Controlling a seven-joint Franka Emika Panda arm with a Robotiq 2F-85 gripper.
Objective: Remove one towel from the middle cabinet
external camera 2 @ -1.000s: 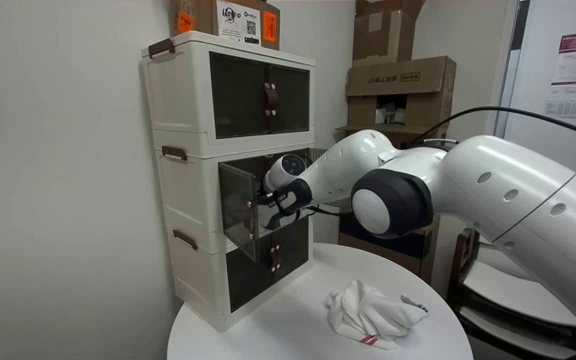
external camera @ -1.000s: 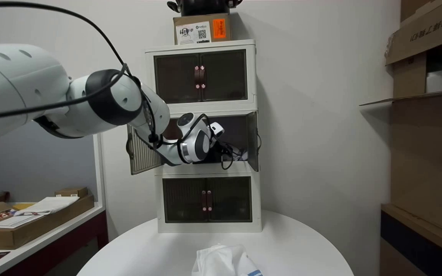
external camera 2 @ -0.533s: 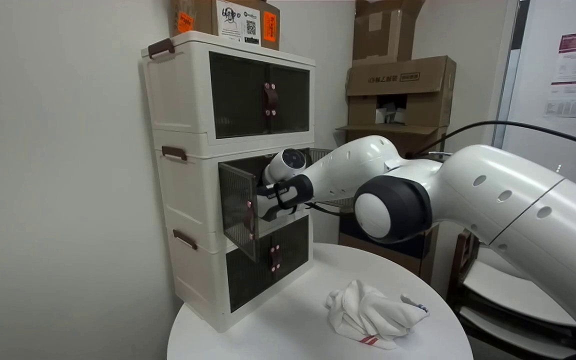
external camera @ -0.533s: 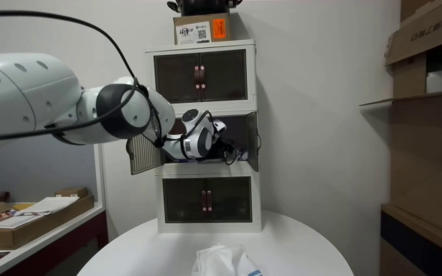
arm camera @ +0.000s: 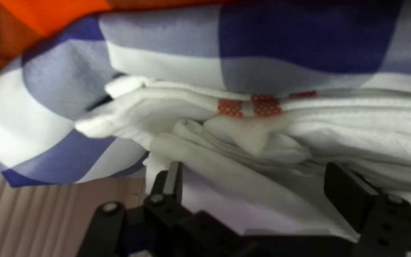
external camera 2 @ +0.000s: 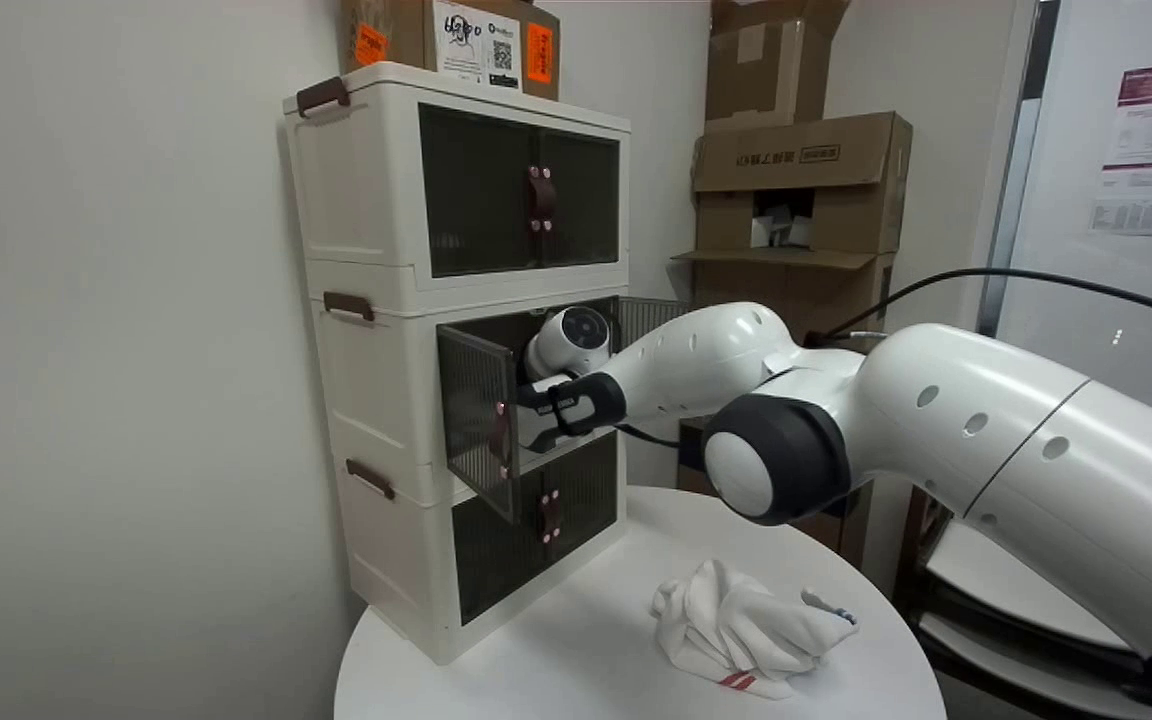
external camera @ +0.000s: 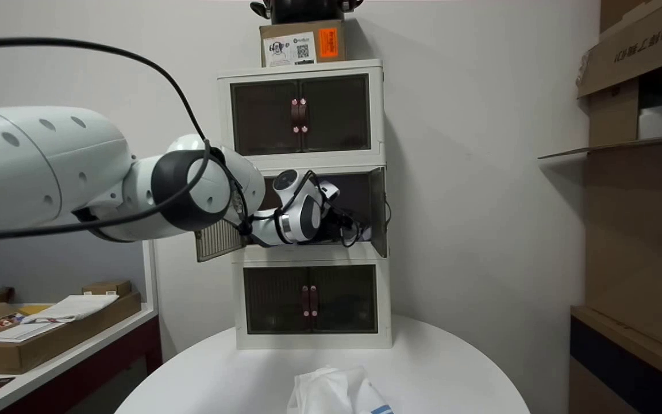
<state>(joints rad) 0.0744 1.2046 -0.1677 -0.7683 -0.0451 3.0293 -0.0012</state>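
Observation:
The middle cabinet (external camera: 339, 252) stands with both doors open; its side wall shows in an exterior view (external camera 2: 366, 380). My wrist reaches into its opening, and the gripper is mostly hidden there in both exterior views. In the wrist view my gripper (arm camera: 252, 168) is open, its fingers spread wide. Folded white towels (arm camera: 234, 175) with red marks lie between and beyond the fingers. A blue-and-white checked cloth (arm camera: 177, 46) lies above them in the picture, with an orange cloth (arm camera: 66, 14) at the top left. I cannot tell whether the fingers touch the towel.
The open doors (external camera: 378, 213) (external camera 2: 476, 410) flank my wrist. A crumpled white towel (external camera: 334, 391) lies on the round white table (external camera 2: 556, 670); it also shows in an exterior view (external camera 2: 736, 625). Cardboard boxes (external camera 2: 796, 180) stand beyond the cabinet.
The arm's upper links have sunk lower. The wrist has shifted slightly to one side and stays inside the middle cabinet's opening. The doors and the table towel have not moved.

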